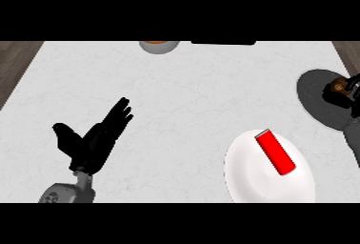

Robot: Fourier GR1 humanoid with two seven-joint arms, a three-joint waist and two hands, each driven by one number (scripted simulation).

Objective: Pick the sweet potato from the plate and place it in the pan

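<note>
Curling round what looks like the sweet potato, R hand over pan; L hand spread, idle.

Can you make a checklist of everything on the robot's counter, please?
Surface: white counter.
Job's things: sweet potato over the dark pan; white plate carries only a red block.
Clutter: grey bowl and a black object at the far edge.
Hands: left hand open, resting lower left; right hand curled round the sweet potato.
Cables: nothing seen.
Surroundings: brown wood either side.
</note>
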